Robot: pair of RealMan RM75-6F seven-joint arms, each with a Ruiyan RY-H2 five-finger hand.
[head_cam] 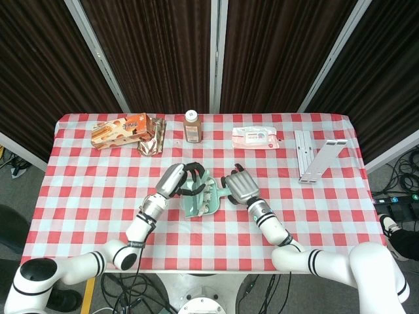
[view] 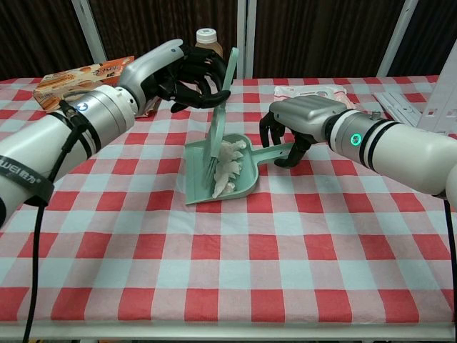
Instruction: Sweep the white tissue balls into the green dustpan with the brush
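Note:
The green dustpan lies at the middle of the checked table, mouth toward the left. Several white tissue balls sit inside it. My left hand grips the handle of the green brush, which stands nearly upright with its bristles down in the pan beside the tissue. My right hand holds the dustpan's handle from the right. From the head view, the left hand and right hand flank the dustpan, with the tissue balls inside.
At the back stand a brown bottle, a snack box and a pack of wipes. A foil bag lies by the box. A white rack sits at the back right.

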